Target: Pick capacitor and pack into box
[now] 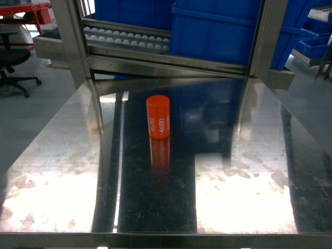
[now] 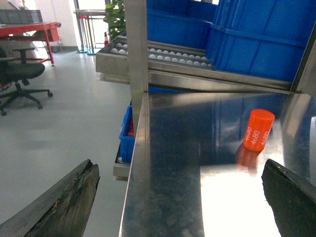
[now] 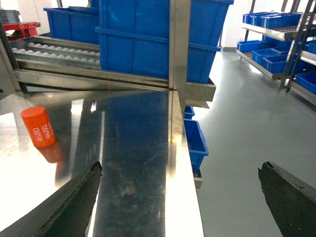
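An orange-red capacitor (image 1: 158, 117) with white "4680" print stands upright near the middle of the shiny steel table (image 1: 62, 171). It shows at the right in the left wrist view (image 2: 258, 130) and at the far left in the right wrist view (image 3: 38, 127). My left gripper (image 2: 180, 197) is open, straddling the table's left edge, well short of the capacitor. Open too, my right gripper (image 3: 180, 197) hangs over the table's right edge with nothing between its fingers. Neither gripper appears in the head view. The box is out of view.
Large blue bins (image 1: 223, 31) sit on a roller rack (image 1: 127, 39) behind the table, framed by steel posts (image 1: 72, 41). Smaller blue bins (image 3: 195, 140) hang below the table's right side, and another (image 2: 127, 136) sits below its left. An office chair (image 2: 22, 74) stands on the floor at left.
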Robot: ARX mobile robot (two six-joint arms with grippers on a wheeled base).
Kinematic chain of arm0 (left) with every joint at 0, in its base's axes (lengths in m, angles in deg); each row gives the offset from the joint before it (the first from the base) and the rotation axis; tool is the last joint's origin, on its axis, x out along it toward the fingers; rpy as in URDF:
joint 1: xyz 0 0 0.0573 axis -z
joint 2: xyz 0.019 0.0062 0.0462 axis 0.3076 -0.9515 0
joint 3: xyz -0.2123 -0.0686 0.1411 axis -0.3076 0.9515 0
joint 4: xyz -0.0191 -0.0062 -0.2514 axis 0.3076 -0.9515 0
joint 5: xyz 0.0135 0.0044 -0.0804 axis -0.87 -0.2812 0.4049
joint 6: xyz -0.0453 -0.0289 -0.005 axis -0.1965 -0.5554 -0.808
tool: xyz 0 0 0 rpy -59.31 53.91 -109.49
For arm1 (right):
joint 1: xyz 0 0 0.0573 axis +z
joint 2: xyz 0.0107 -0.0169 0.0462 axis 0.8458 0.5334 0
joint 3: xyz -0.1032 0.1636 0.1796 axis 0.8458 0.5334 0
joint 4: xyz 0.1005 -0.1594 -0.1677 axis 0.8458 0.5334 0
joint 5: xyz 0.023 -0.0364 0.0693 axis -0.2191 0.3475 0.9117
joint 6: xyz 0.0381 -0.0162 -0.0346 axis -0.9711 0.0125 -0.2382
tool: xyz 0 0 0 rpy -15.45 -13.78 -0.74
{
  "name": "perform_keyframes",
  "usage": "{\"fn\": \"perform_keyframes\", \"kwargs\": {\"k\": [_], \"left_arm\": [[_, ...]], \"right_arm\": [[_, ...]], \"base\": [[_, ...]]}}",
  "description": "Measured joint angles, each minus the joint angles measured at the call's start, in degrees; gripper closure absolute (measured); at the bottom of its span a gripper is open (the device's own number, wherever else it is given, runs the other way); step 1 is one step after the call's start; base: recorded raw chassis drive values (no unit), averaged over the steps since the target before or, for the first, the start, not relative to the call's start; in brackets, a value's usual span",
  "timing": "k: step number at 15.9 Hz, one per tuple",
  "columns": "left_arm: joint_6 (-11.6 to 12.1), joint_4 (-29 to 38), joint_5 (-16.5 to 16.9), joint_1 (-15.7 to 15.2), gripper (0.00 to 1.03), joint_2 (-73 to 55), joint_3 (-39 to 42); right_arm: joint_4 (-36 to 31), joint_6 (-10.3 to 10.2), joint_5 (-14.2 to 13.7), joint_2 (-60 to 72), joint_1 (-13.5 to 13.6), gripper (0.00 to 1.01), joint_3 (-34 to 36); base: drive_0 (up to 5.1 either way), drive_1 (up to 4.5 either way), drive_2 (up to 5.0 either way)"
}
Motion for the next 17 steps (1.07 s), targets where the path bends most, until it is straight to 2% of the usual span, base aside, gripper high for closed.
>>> {"fn": "perform_keyframes", "kwargs": {"k": [12, 13, 14, 15, 16, 17], "left_arm": [[0.0, 0.0, 0.0, 0.0, 0.05, 0.0, 0.0], [-0.7, -1.9, -2.6, 1.0, 0.05, -0.7, -0.3], [-3.0, 0.9, -11.5, 5.1, 0.05, -6.8, -0.8], [-4.1, 10.6, -16.4, 7.9, 0.05, -18.6, -1.7], [-3.2, 24.2, -17.8, 10.0, 0.05, -33.4, -3.9], [-2.2, 34.1, -16.8, 11.8, 0.05, -44.8, -8.2]], "right_arm": [[0.0, 0.0, 0.0, 0.0, 0.0, 0.03, 0.0], [0.0, 0.0, 0.0, 0.0, 0.0, 0.03, 0.0], [0.0, 0.0, -0.1, 0.0, 0.0, 0.03, 0.0], [0.0, 0.0, 0.0, 0.0, 0.0, 0.03, 0.0], [0.0, 0.0, 0.0, 0.0, 0.0, 0.03, 0.0], [0.0, 0.0, 0.0, 0.0, 0.0, 0.03, 0.0]], "base": [[0.0, 0.0, 0.0], [0.0, 0.0, 0.0], [0.0, 0.0, 0.0], [0.0, 0.0, 0.0], [0.0, 0.0, 0.0], [0.0, 0.0, 0.0]]}}
